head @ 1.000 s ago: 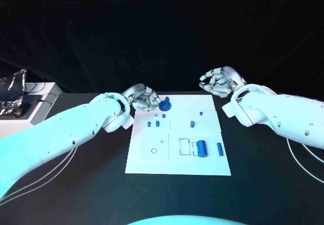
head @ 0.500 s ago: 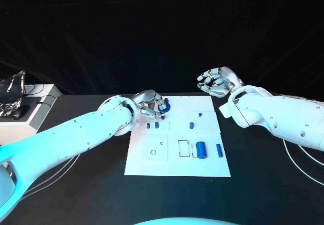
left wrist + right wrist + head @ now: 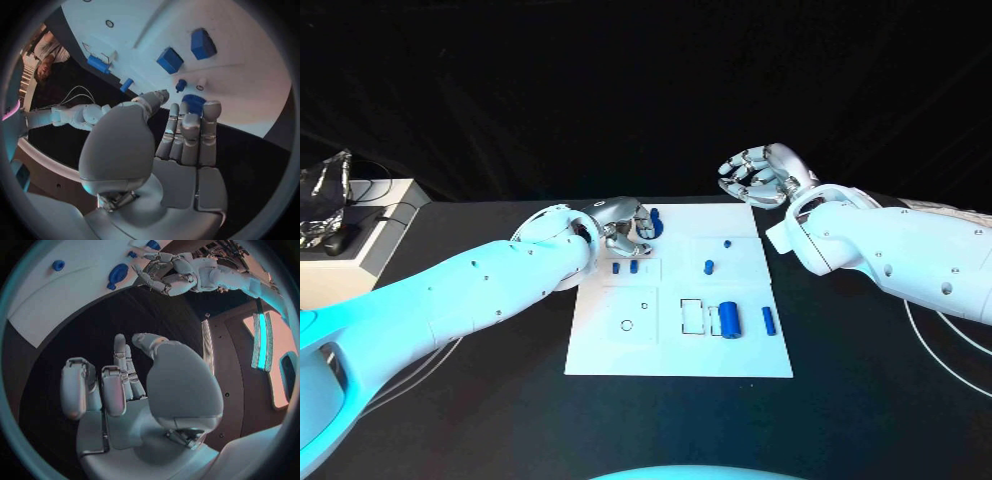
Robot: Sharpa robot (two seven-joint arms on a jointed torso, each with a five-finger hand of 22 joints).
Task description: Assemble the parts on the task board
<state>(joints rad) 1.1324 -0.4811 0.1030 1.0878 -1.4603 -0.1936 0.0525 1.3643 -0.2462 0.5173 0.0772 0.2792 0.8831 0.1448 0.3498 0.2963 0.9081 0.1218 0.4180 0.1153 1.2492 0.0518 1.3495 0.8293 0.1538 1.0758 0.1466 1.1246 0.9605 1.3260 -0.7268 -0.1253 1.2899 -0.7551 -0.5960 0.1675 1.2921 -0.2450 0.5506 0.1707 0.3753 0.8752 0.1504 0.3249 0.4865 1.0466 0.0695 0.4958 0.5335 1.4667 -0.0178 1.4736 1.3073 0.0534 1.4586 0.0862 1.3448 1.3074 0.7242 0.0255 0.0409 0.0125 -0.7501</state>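
A: We log the left hand [image 3: 626,228] at the far-left corner of the board [image 3: 678,355], about 11 o'clock from board centre. Its fingers are curled in beside the blue knob part [image 3: 653,222]. Whether it holds the knob, we cannot tell: the wrist view shows the fingertips [image 3: 210,111] at the blue piece [image 3: 194,104], but the contact is hidden.

B: And our right hand [image 3: 759,175]?

A: Raised off the worktop past the board's far-right corner, around 1 o'clock, well apart from every part. Fingers loosely spread, palm bare, holding nothing.

B: So the left is the nearer hand.

A: By far. The knob sits just to the 3 o'clock side of the left hand's fingers. We judge it stands upright, though the fingers partly cover it.

B: Other parts?

A: Two small blocks [image 3: 625,267] just toward 6 o'clock from the left hand; a short peg [image 3: 710,267] mid-board; the big cylinder [image 3: 728,318] and a slim pin [image 3: 767,320] lower right, long axes running 12 to 6.

B: Next move, in our view?

A: It turns on that knob-to-fingers gap; the left hand closes toward 3 o'clock.
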